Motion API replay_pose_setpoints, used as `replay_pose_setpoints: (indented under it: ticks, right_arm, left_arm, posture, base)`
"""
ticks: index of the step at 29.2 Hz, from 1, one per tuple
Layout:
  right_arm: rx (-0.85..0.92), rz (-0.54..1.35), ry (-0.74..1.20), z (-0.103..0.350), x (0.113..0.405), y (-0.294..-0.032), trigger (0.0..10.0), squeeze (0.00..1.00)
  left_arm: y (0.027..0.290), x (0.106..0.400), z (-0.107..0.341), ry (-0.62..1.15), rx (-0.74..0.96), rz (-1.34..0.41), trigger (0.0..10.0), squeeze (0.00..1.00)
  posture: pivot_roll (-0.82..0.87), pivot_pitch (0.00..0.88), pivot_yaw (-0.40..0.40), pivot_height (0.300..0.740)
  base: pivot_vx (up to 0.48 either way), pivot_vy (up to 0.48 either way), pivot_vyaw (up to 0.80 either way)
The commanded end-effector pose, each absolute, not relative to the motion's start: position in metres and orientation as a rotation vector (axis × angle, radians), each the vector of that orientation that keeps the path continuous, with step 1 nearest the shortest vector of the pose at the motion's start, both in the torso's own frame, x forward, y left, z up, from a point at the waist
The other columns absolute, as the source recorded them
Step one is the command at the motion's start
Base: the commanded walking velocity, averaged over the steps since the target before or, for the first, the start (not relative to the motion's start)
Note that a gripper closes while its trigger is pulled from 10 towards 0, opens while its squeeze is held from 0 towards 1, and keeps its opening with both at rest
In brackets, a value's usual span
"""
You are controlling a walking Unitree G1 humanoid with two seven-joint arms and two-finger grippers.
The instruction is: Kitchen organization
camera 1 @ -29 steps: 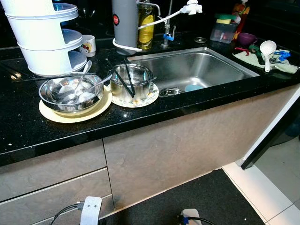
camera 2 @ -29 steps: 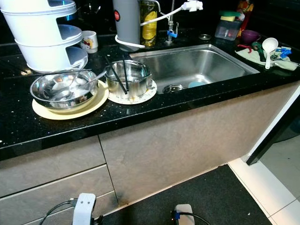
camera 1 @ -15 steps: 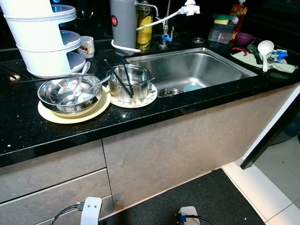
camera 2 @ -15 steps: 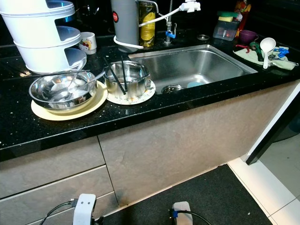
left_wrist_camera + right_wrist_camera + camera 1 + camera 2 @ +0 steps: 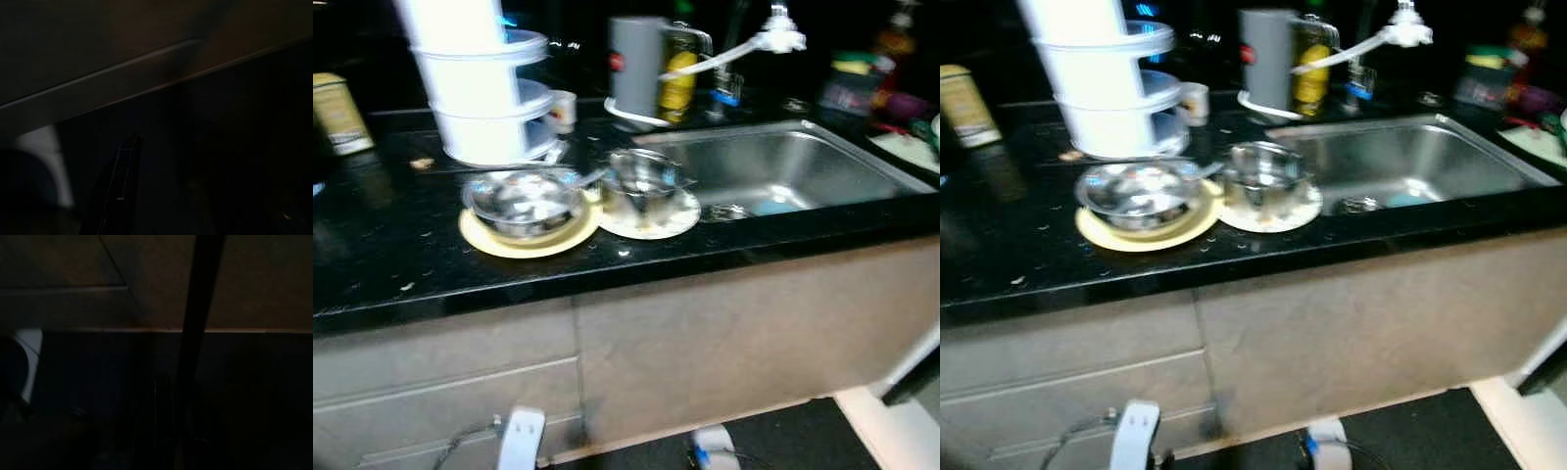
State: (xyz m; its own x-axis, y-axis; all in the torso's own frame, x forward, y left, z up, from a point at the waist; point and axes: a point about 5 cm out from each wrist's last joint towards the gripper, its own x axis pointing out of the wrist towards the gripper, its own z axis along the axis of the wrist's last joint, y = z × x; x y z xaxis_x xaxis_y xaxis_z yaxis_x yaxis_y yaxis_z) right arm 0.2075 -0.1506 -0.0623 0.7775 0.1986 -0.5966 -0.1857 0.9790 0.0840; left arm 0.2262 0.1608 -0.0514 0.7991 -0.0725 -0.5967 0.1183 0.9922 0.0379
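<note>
Two steel bowls on the black counter (image 5: 372, 264), both just left of the sink (image 5: 783, 171): wide bowl (image 5: 521, 201) on a yellow plate (image 5: 524, 238), deeper bowl (image 5: 644, 178) on a patterned plate (image 5: 651, 217) nearer the sink's edge. Behind them, away from the sink's left corner, a white tiered rack (image 5: 480, 88); grey jug (image 5: 636, 67) and yellow bottle (image 5: 680, 70) along the sink's back rim. Both head views blurred. Wrist views very dark (cabinet fronts and floor, barely). Left gripper (image 5: 120, 196): one black finger made out, opening cannot be told. Right gripper (image 5: 164, 421): likewise unclear.
</note>
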Motion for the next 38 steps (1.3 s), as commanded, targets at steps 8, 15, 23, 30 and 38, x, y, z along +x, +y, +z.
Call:
replay_pose_setpoints:
  ticks: [8,15,23,30,38]
  right_arm:
    - [0.046,0.125,0.71,-0.072,0.193,-0.16,10.0,0.0]
    - [0.021,0.104,0.734,-0.074,0.189,-0.163,10.0,0.0]
    - [0.023,0.093,0.723,-0.073,0.19,-0.164,10.0,0.0]
    - [0.025,0.09,0.7,-0.07,0.195,-0.165,10.0,0.0]
    - [0.025,0.093,0.698,-0.07,0.195,-0.166,10.0,0.0]
  left_arm:
    - [0.155,0.225,-0.052,0.63,0.128,-0.164,10.0,0.0]
    - [0.153,0.227,-0.051,0.639,0.109,-0.176,10.0,0.0]
    - [0.156,0.226,-0.052,0.637,0.092,-0.144,10.0,0.0]
    - [0.16,0.225,-0.052,0.637,0.08,-0.127,10.0,0.0]
    - [0.157,0.226,-0.051,0.631,0.069,-0.127,10.0,0.0]
  posture:
    - [-0.05,0.132,-0.018,0.74]
    - [-0.06,0.127,-0.014,0.74]
    - [-0.06,0.123,-0.009,0.74]
    - [-0.06,0.121,-0.007,0.74]
    - [-0.07,0.121,-0.011,0.74]
  base:
    - [0.0,0.0,0.6]
    - [0.0,0.0,0.0]
    - [0.0,0.0,0.0]
    - [0.0,-0.298,0.0]
    - [0.0,-0.384,0.0]
